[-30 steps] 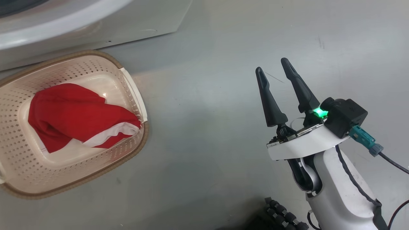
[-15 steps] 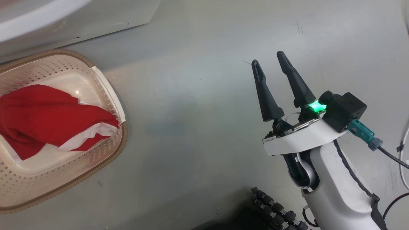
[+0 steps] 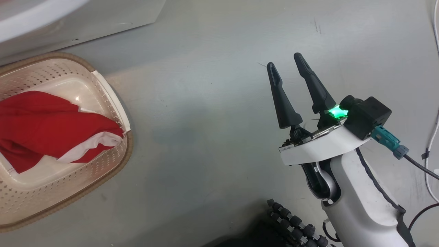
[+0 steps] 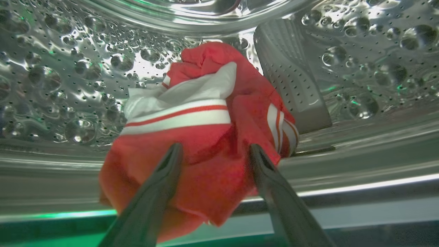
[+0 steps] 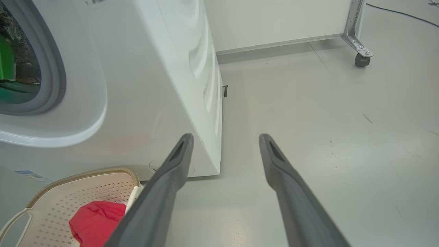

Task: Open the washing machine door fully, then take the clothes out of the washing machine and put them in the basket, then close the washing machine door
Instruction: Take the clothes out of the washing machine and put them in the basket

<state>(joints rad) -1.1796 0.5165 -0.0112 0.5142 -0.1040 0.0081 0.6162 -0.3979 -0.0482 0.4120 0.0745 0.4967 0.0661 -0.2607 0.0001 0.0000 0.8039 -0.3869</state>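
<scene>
Lying bunched, clothes [image 4: 209, 164] sit just before the left tool [image 4: 215, 148].

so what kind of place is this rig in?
Probably a lab or test bay staged as a laundry corner, not a home: a white washing machine on bare grey floor, a basket holding red clothes, and a caster-footed panel behind.

A pale grey floor [image 3: 205, 137] is spreading across the head view and is showing a dark scuff mark [image 3: 316, 25] near the top. A white cable [image 3: 427, 171] is trailing along its right edge. In the right wrist view, a white panel [image 5: 274, 20] is carrying a metal bracket [image 5: 353, 27] at its right end, with a small caster wheel [image 5: 360, 60] resting on the floor, and a black cable [image 5: 398, 13] is running across the floor beyond it.
</scene>
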